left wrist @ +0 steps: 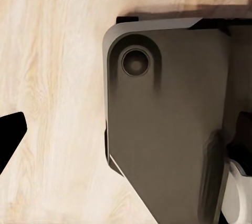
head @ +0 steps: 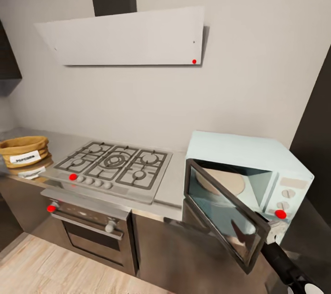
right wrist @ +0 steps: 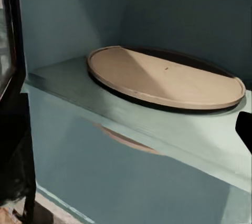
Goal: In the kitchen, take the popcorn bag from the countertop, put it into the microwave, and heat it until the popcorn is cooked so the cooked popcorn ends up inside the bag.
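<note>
The popcorn bag [head: 23, 150], a squat tan sack with a white label, stands on the grey countertop [head: 174, 182] at the far left, beside the gas hob. No popcorn bits are in view. At the right, the mint-blue microwave [head: 257, 156] has its dark glass door [head: 225, 220] swung partly open. My right gripper [head: 274, 230] is at the door's free edge, far from the bag. In the right wrist view it faces the cavity and the tan turntable [right wrist: 163, 79]; one black fingertip [right wrist: 244, 129] sits at the frame's edge, so it is open. My left gripper is open over the floor, with one fingertip [left wrist: 10, 134] showing.
A gas hob [head: 115, 165] is set in the counter, with a steel built-in oven [head: 92, 227] below and a white hood [head: 124, 38] above. The open door juts out over the wood floor [head: 55, 266]. In the left wrist view, my dark base [left wrist: 168, 124] lies over the floor.
</note>
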{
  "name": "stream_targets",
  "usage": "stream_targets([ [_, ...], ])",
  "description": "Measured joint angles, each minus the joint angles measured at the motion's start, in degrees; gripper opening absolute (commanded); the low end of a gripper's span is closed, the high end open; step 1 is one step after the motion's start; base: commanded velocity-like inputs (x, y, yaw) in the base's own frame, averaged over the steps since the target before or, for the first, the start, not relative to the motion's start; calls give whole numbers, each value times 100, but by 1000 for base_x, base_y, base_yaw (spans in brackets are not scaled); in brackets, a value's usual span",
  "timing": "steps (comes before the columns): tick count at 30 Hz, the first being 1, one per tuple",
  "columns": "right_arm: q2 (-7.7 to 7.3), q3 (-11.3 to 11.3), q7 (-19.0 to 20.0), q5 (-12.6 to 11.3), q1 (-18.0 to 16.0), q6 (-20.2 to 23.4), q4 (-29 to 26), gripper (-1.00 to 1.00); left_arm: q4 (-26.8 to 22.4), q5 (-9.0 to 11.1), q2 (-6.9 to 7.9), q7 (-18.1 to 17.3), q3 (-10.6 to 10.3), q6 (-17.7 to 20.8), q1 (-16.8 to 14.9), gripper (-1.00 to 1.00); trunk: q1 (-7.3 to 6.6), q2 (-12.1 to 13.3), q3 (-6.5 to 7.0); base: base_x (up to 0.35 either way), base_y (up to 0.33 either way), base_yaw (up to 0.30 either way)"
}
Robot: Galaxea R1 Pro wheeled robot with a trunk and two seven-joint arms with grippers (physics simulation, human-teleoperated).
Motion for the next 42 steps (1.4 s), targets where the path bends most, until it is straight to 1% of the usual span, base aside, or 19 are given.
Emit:
stream_targets([
  [5, 0, 0, -4, 0, 0, -2, 0, 100, 0, 0, -3, 0, 2, 0, 0, 100, 1, 0, 0, -114, 0, 248],
  [20, 0, 0, -8, 1, 0, -12, 0, 100, -1, 0, -3, 0, 1, 0, 0, 100, 0, 1, 0, -8, 0, 248],
  [28, 0, -1, -11, -6, 0, -11, 1, 100, 1, 0, -2, 0, 3, 0, 0, 100, 2, 1, 0, -237, 0, 248],
  [37, 0, -7, -32, 2, 0, -17, 0, 100, 0, 0, 3, 0, 5, 0, 1, 100, 0, 0, 0, -17, 0, 248],
  [42, 1, -8, -40, -3, 1, -17, -2, 100, 3, 0, 1, 0, 10, 0, -2, 100, 4, 0, 0, -216, 0, 120],
])
